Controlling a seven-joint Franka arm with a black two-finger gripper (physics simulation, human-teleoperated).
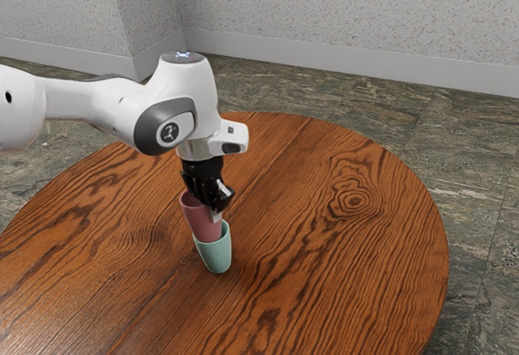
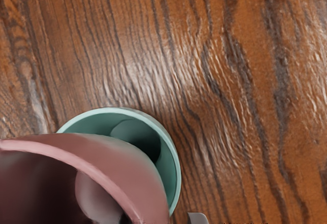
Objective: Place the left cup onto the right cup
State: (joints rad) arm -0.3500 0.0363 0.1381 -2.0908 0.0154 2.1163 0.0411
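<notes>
A pink cup point(image 1: 195, 216) stands with its lower part inside the mouth of a teal cup point(image 1: 216, 251), which rests on the round wooden table point(image 1: 340, 233). The pink cup leans slightly toward the exterior view's left. My black gripper point(image 1: 209, 203) grips the pink cup's rim from above, one finger inside and one outside. In the wrist view the pink cup point(image 2: 92, 173) lies close under the hand, and the teal cup's rim point(image 2: 171, 157) curves around it, off centre.
Bare wood of the table point(image 2: 230, 81) surrounds the cups. The table's edge point(image 1: 442, 258) curves round at the exterior view's right. Beyond it are a stone floor point(image 1: 478, 152) and a grey wall point(image 1: 324, 6).
</notes>
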